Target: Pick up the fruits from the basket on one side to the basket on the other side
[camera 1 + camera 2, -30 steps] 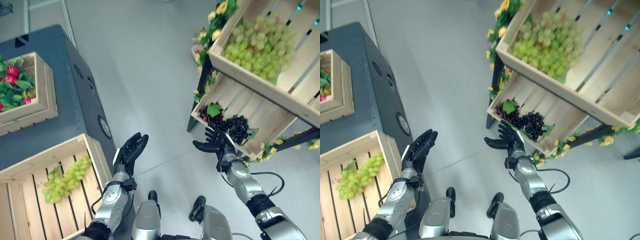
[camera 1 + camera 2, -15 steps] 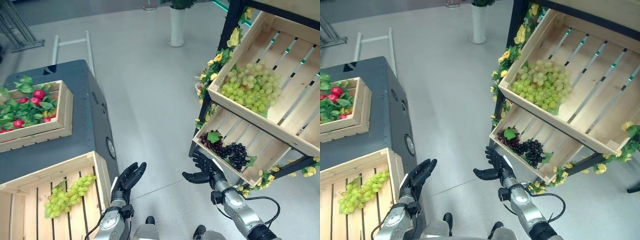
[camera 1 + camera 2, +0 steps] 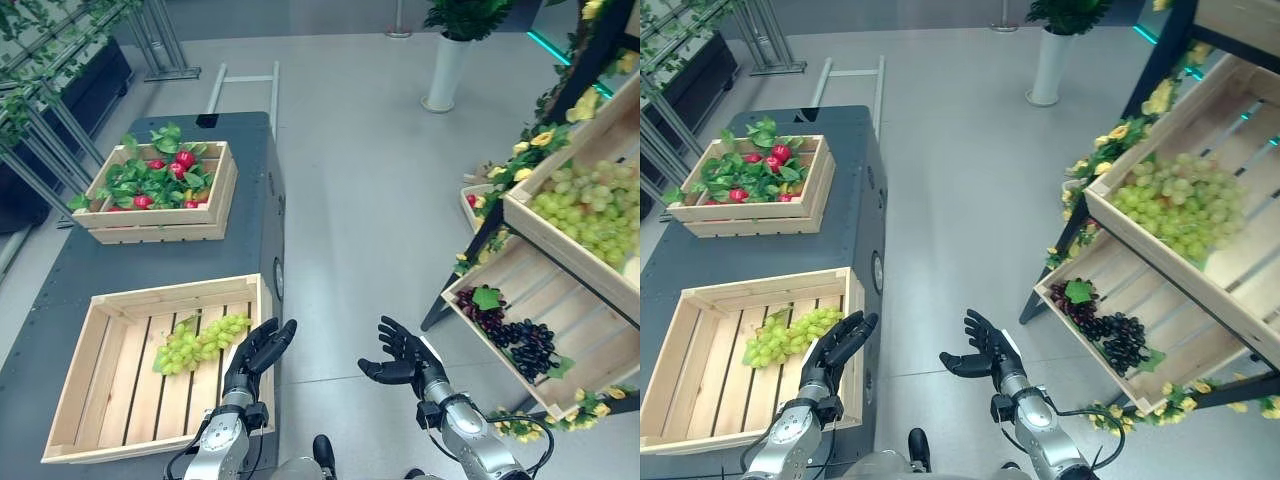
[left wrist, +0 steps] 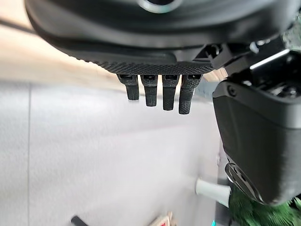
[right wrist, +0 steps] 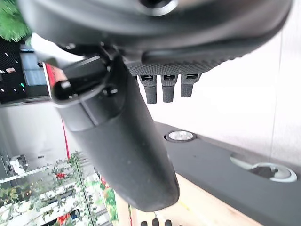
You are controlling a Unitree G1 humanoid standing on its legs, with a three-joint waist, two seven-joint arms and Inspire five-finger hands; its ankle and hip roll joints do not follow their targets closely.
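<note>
A bunch of green grapes [image 3: 198,342] lies in the near wooden crate [image 3: 90,400] on the dark table at my left. On the shelf rack at my right, an upper crate [image 3: 1120,225] holds a heap of green grapes [image 3: 1180,208], and the lower crate [image 3: 1170,375] holds dark grapes [image 3: 1110,332]. My left hand [image 3: 258,350] hovers open by the near crate's right edge, holding nothing. My right hand [image 3: 402,356] floats open over the floor, well short of the lower shelf crate, its palm bare.
A second crate [image 3: 160,215] with red fruit and green leaves sits farther back on the dark table [image 3: 255,170]. Yellow flowers trim the rack's black frame [image 3: 1080,215]. A white planter [image 3: 1045,65] stands at the back. Grey floor lies between table and rack.
The camera has swung up and leftward, so the table with both crates shows more fully and the rack sits further right. Both hands stay open; the right one is now farther from the lower shelf crate.
</note>
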